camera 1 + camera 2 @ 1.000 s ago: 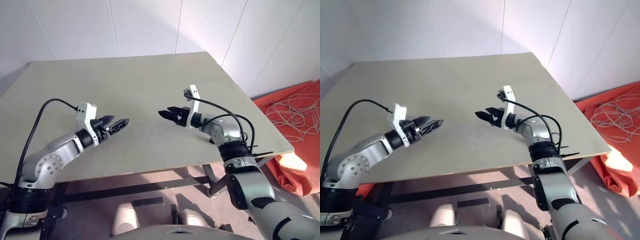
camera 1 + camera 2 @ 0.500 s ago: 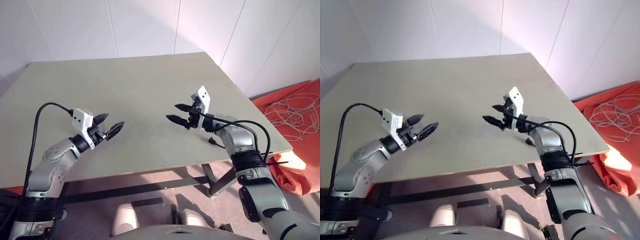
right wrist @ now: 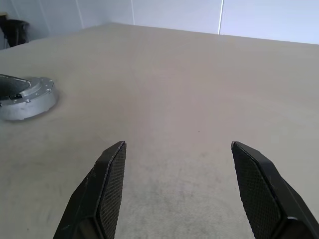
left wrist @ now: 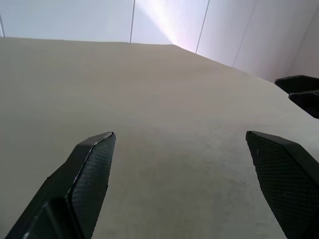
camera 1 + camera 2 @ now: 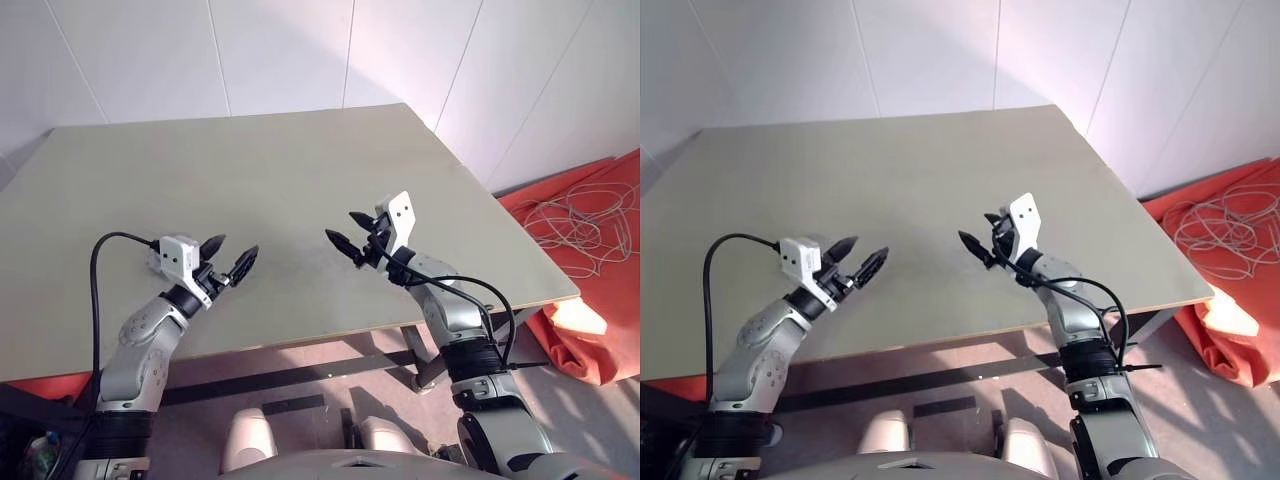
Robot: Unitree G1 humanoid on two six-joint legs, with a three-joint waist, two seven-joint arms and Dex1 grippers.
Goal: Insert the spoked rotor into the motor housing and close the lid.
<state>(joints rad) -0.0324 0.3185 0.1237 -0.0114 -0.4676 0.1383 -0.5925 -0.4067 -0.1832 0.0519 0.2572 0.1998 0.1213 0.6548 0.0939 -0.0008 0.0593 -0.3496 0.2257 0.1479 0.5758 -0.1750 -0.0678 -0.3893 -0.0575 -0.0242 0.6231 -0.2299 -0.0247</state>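
The motor housing [image 3: 27,97], a short silvery round drum, sits on the table [image 5: 250,170] over toward my left arm's side, seen in the right wrist view. The spoked rotor and the lid are out of view. My left gripper [image 5: 232,255] hovers low over the near left part of the table, open and holding nothing, as its wrist view [image 4: 180,134] shows. My right gripper [image 5: 345,228] hangs over the near middle, pointing left, also open and holding nothing [image 3: 178,144]. The two grippers face each other, a hand's width apart.
The table's near edge [image 5: 300,340] runs just below both wrists. An orange cloth with a tangle of pale cord [image 5: 585,215] lies on the floor to the right. A white panelled wall [image 5: 300,50] stands behind the table.
My left hand has stayed about where it was. My right hand has pulled back a little and its wrist has rolled. Both grippers stayed open.
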